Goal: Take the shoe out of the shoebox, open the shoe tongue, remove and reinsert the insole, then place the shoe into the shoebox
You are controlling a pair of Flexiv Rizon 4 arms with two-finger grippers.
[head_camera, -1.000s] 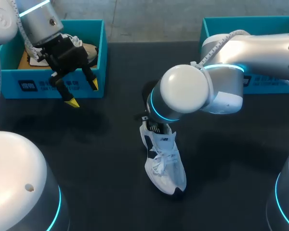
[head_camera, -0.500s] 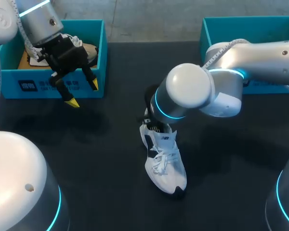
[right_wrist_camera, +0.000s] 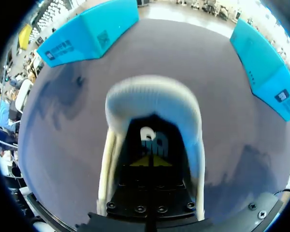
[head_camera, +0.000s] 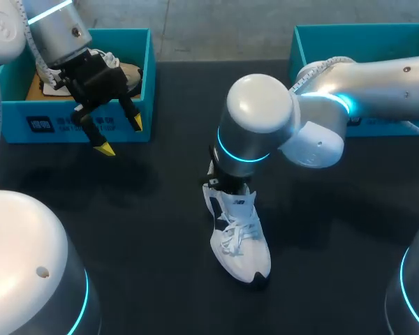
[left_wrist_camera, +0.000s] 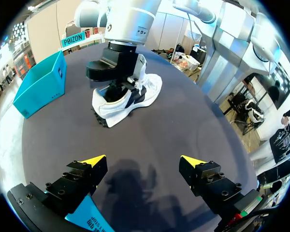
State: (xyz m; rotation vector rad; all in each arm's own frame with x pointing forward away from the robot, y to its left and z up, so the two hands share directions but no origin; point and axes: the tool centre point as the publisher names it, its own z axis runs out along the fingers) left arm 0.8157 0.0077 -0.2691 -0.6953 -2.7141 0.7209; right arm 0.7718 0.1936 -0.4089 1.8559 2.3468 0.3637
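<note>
Sneaker, white mesh with black side panels [head_camera: 239,237], is sitting upright mid black worktop [head_camera: 126,230]. Judging it light, with a soft upper and a stiff sole, so best gripped at the heel collar [right_wrist_camera: 154,96]. Right gripper [right_wrist_camera: 150,162] is reaching into the heel opening, tips together; can't tell if it's pinching the insole. Left gripper [head_camera: 121,137] is hovering spread apart by the teal cardboard shoebox [head_camera: 70,125] at the far left corner.

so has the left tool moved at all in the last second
No. The left tool hangs in the same spot as before, its yellow tips just in front of the left shoebox front wall.
</note>
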